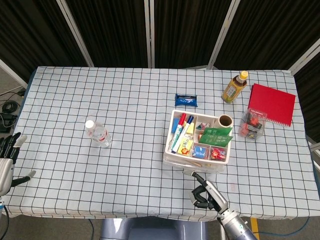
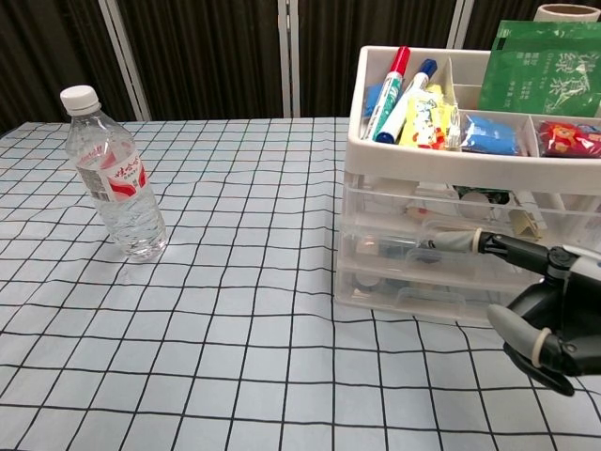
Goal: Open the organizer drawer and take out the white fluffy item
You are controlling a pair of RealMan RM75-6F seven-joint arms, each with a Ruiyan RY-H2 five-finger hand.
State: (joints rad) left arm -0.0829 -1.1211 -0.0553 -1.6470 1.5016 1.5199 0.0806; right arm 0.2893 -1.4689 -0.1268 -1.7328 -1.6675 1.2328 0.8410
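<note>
Right hand point(image 2: 549, 315) low at the 5 o'clock corner of the chest view, one finger point(image 2: 470, 242) stretched straight out to touch the front of the organizer's point(image 2: 470, 169) middle drawer point(image 2: 413, 246), the rest curled in, nothing held. In the head view, same hand point(image 1: 205, 192) just at 6 o'clock of the organizer point(image 1: 198, 140), near the table's front edge. Drawers clear-fronted and stacked under a top tray of markers point(image 2: 392, 80), green packets point(image 2: 545, 68) and small sweets; whether any drawer is pulled out, hard to tell. White fluffy item not made out behind the clear fronts, contents too blurred to name. Left hand point(image 1: 6, 160) far off at 9 o'clock of the head view, beside the table edge, fingers spread wide, empty. Water bottle point(image 2: 113, 174) upright at 9 o'clock of the organizer, well apart. Beyond the organizer at 12 o'clock a blue packet point(image 1: 186, 100); at 1 o'clock a tea bottle point(image 1: 234, 87); at 2 o'clock a red notebook point(image 1: 272, 103) with a small clear box point(image 1: 251, 124) just beside it. All on a checked tablecloth point(image 1: 125, 160).
</note>
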